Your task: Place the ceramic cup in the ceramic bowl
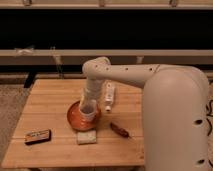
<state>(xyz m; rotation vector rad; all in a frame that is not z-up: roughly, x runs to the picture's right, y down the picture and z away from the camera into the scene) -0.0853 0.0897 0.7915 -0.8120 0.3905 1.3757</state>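
The orange ceramic bowl (75,116) sits on the wooden table (50,95), left of centre. The white ceramic cup (88,110) stands upright inside the bowl, toward its right side. My gripper (88,101) comes down from the arm directly over the cup and meets its top. The gripper's lower part blends with the cup.
A slim white tube with a label (109,96) lies right of the bowl. A pale sponge block (86,137) lies just in front of the bowl. A dark brown object (119,130) lies to the front right, and a dark rectangular bar (38,136) to the front left.
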